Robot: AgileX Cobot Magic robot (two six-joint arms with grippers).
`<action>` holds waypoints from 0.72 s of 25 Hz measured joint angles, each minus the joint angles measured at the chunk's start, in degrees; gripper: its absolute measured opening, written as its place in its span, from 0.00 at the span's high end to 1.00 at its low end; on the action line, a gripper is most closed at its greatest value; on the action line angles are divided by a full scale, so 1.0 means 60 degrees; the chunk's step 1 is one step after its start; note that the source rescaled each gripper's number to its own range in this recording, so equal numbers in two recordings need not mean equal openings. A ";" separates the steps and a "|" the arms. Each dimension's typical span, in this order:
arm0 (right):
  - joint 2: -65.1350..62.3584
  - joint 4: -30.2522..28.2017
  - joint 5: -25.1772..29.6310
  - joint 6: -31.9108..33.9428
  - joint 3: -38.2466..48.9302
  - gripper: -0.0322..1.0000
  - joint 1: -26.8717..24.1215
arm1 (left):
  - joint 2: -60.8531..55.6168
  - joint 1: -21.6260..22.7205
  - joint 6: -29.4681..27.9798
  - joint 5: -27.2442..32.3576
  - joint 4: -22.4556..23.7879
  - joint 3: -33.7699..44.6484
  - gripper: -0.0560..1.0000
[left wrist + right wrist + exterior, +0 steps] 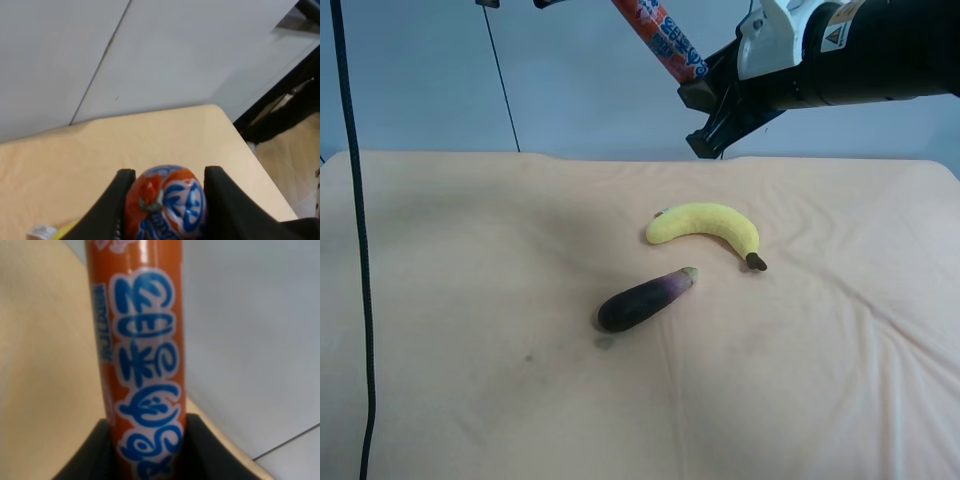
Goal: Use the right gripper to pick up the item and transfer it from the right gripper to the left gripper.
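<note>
The item (660, 35) hangs in the air high beyond the banana (705, 225); the right gripper (147, 427) pinches one end, the left gripper (168, 175) the other; if either arm pulls while both clamp, the wrap could tear or slip free; its blue-and-white characters are unreadable to me; the arm's yellow sticker (837, 37) is too small.

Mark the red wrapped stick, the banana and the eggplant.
red stick (660, 40): exterior high view, printed wrapper, middle of the visible length.
banana (705, 222): exterior high view, middle of the yellow curve.
eggplant (638, 303): exterior high view, dark purple body.
</note>
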 joint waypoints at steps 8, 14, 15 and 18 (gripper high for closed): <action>0.0018 0.0000 0.0441 0.0008 0.0029 0.97 0.0000 | 0.0382 0.0011 -0.0070 0.0218 -0.0018 -0.0074 0.92; 0.0035 0.0726 0.0687 0.0017 0.0037 0.97 0.0000 | 0.0525 0.0011 -0.0077 0.0227 -0.0046 -0.0102 0.92; 0.0040 0.0938 0.0738 0.0017 0.0037 0.97 0.0000 | 0.0574 0.0011 -0.0077 0.0235 -0.0046 -0.0102 0.92; 0.0048 0.1429 0.0937 0.0017 0.0037 0.97 0.0000 | 0.0653 0.0011 -0.0077 0.0239 -0.0046 -0.0102 0.92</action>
